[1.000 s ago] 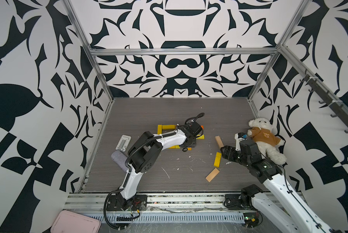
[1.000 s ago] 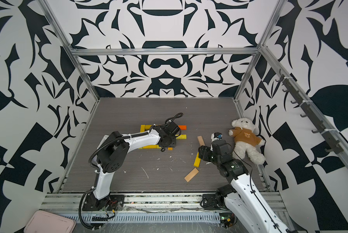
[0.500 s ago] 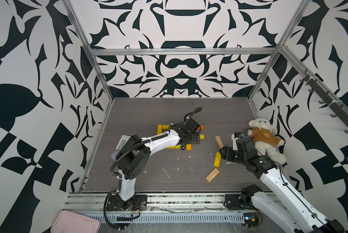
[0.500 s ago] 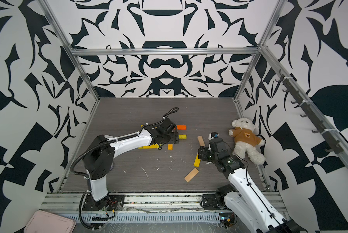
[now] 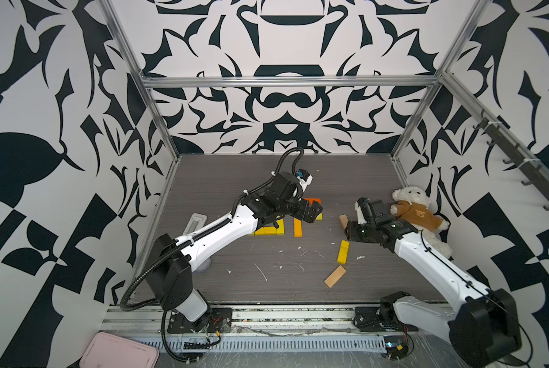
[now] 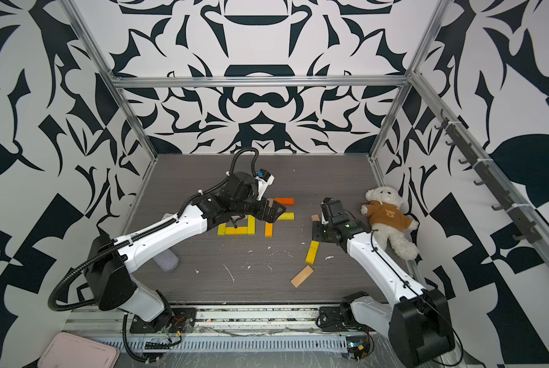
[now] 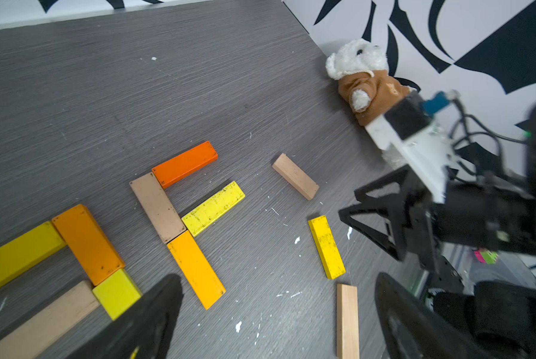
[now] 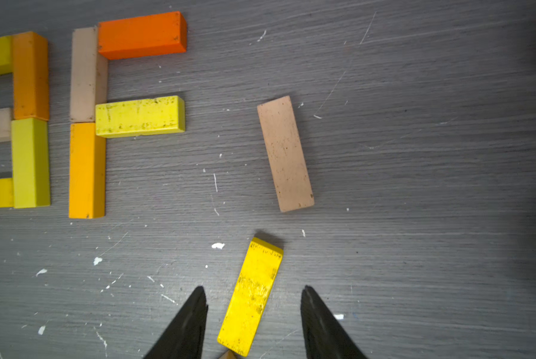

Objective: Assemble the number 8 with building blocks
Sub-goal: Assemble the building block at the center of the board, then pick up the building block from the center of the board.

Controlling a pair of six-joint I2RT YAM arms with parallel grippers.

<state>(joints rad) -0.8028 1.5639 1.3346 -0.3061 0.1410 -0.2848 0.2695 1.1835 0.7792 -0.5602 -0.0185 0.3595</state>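
Note:
The building blocks lie flat on the grey floor. Yellow, orange and tan ones form a figure 8 [image 6: 236, 230]. Beside it a tan upright [image 8: 87, 74], a red-orange block [image 8: 142, 34], a yellow block [image 8: 139, 116] and an amber block [image 8: 86, 171] make an F shape. My left gripper [image 5: 314, 212] [image 7: 276, 279] hovers open over the F's right side, holding nothing. My right gripper [image 8: 252, 288] [image 6: 317, 235] is open, straddling a loose yellow block [image 8: 262, 264] [image 5: 343, 251] with a gap on each side. A loose tan block [image 8: 285, 154] lies just beyond it. Another tan block [image 5: 335, 276] lies nearer the front.
A white teddy bear in a brown shirt [image 5: 416, 216] leans at the right wall, close behind my right arm. A grey roll [image 6: 166, 259] lies under my left arm. A pale flat piece [image 5: 196, 223] lies near the left wall. A pink tray [image 5: 118, 352] sits outside the front rail.
My left gripper has opened and lifted off the F-shaped blocks, and its arm has stretched out lower. My right gripper has shifted slightly over the loose yellow block.

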